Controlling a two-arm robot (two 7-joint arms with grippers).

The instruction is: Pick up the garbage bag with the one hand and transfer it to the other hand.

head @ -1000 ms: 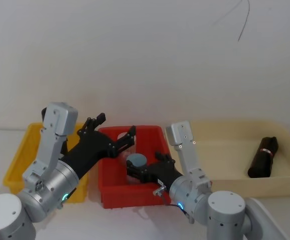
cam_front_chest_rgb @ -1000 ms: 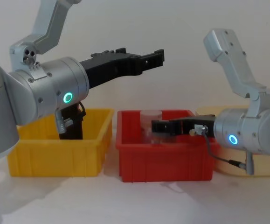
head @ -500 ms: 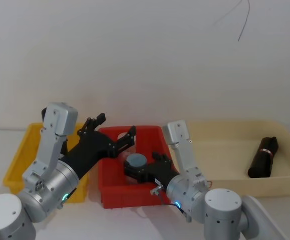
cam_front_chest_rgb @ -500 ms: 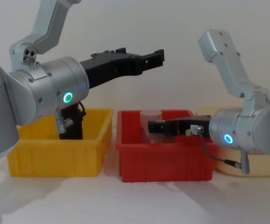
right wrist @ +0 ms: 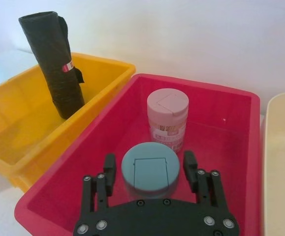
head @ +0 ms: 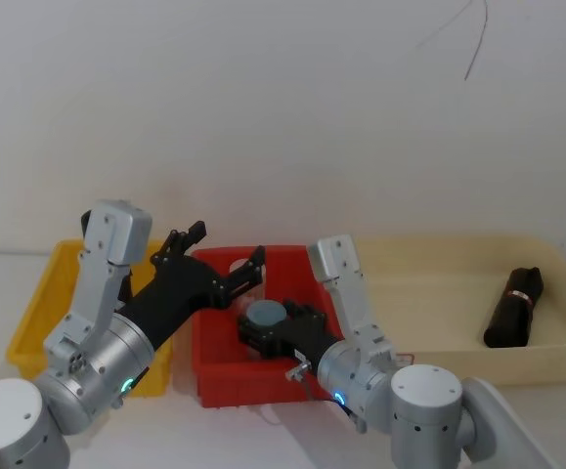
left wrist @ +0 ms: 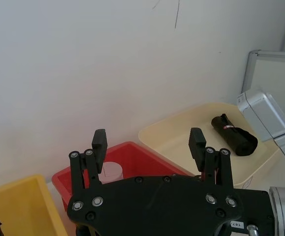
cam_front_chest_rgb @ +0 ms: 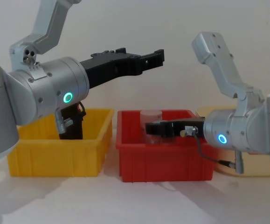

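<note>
The cream tray (head: 429, 327) lies out to the side of the right claw, away from the left arm, and a black roll (head: 515, 307) with a pale band rests on its side at the tray's far end, well apart from both claws. The red bin (right wrist: 231, 142) sits directly under the right claw, and the yellow bin (right wrist: 14, 123) stands just beside it, below and behind the raised left arm.

The left claw (cam_front_chest_rgb: 141, 59), on the green-ringed arm, hangs in the air above the near edge of the red bin with its long fingers (left wrist: 197, 141) spread wide and nothing between them. The right claw (right wrist: 149, 169), on the blue-ringed arm, is down inside the red bin, its two fingers parted on either side of a blue-lidded jar (right wrist: 148, 172); a gap shows on each side, so it grips nothing.

The garbage bag (right wrist: 58, 64), a black roll with a red-and-white band at mid-height, stands leaning in the yellow bin against its far wall, well off to the side of the right claw and below the left one. A pink-lidded jar (right wrist: 167, 118) stands upright in the red bin just beyond the right claw's fingertips, behind the blue-lidded jar.
</note>
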